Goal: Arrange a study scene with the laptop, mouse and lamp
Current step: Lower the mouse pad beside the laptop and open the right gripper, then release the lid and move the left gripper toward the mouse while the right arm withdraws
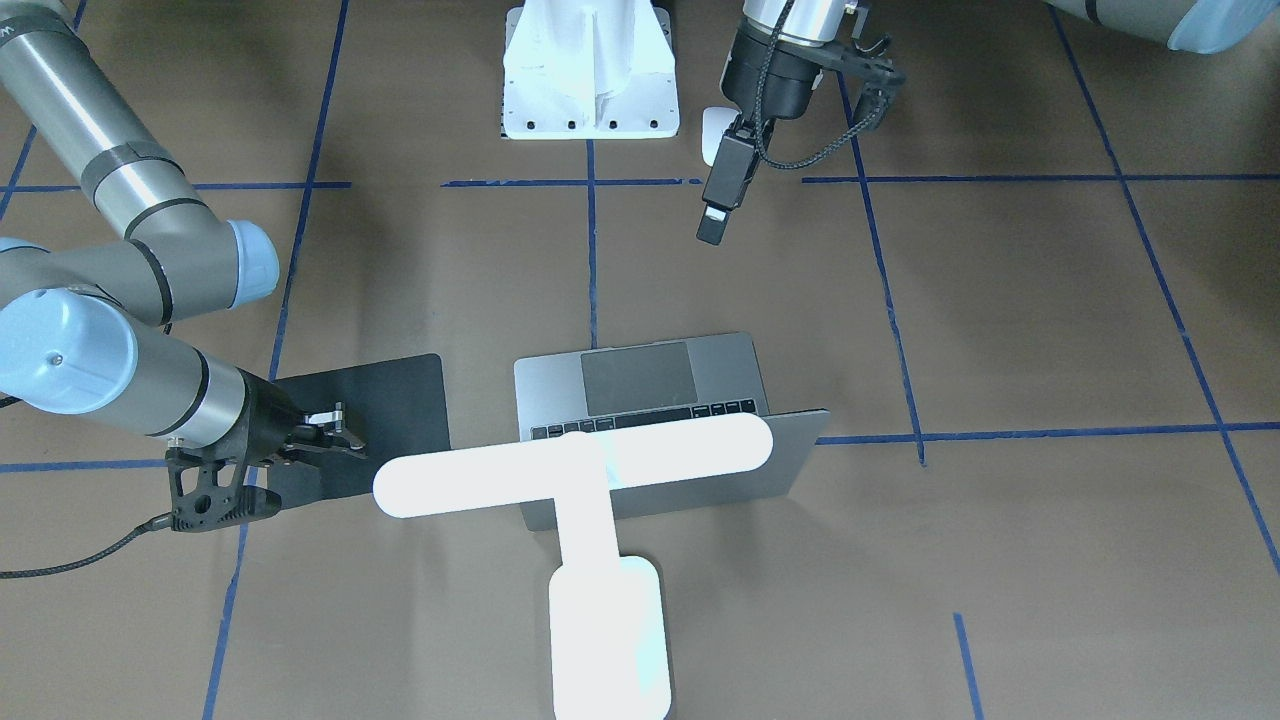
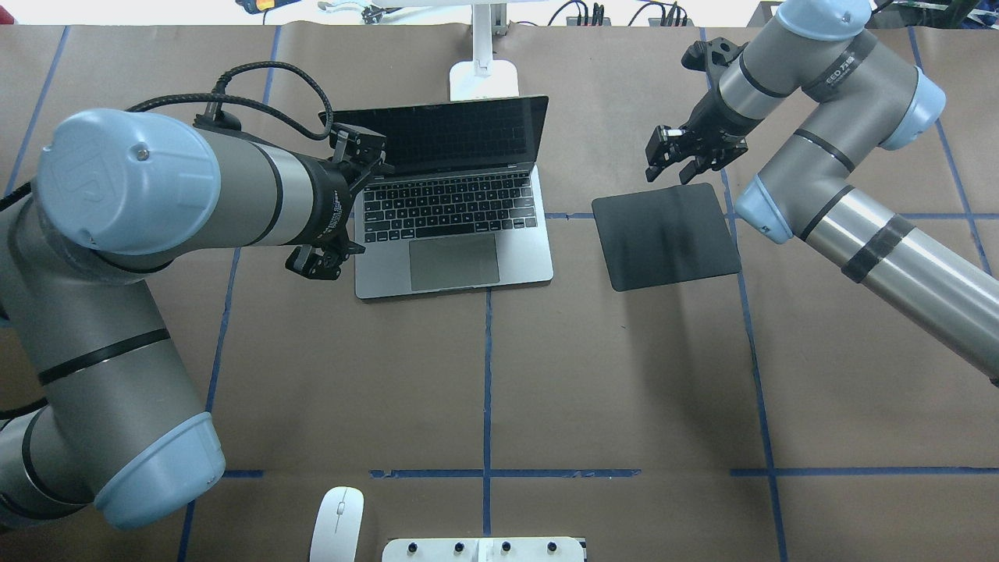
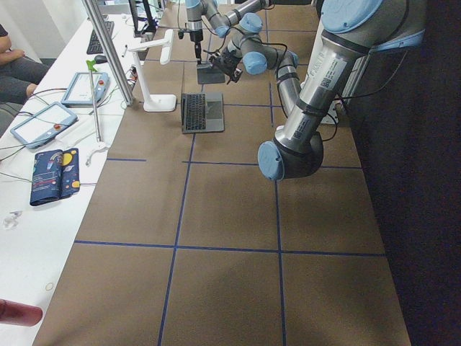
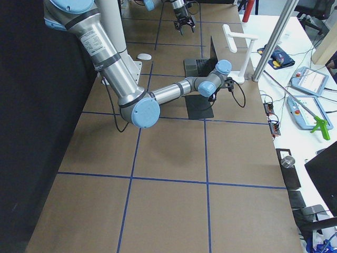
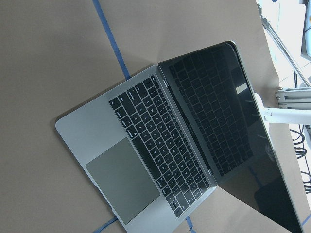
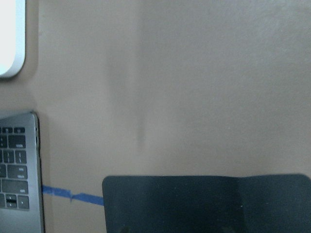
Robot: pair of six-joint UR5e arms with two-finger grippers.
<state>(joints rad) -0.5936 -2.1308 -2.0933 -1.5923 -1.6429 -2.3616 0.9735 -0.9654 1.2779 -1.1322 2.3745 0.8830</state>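
Front view: the lamp (image 1: 570,465) glows behind the open laptop's screen, its long head reaching across above the lid. The left claw (image 1: 714,222) hangs high over the laptop's edge, clear of the mouse (image 1: 710,140), which lies by the white mount block (image 1: 590,80). The claw carries nothing, and it is spread wide.

Overhead view: the right claw (image 2: 679,164) hovers spread and empty at the far edge of the black mat (image 2: 663,234), right of the laptop. The mouse is down by the robot's base, well apart from the mat (likely where it belongs).

Side views: these add little; the lamp base stands just beside the laptop's back.

Left wrist view: the open laptop and part of the lamp show, no fingers.

Right wrist view: mat edge, a laptop corner and a lamp-base corner.

My judgement of the risks: the left arm is near the laptop's edge, so a careless swing toward the mouse could clip the lid or tip it into the lamp. The smooth mouse may slip from a pinch. The thin mat could slide if nudged.

Containers: none show in any view (no tray, box or bin).
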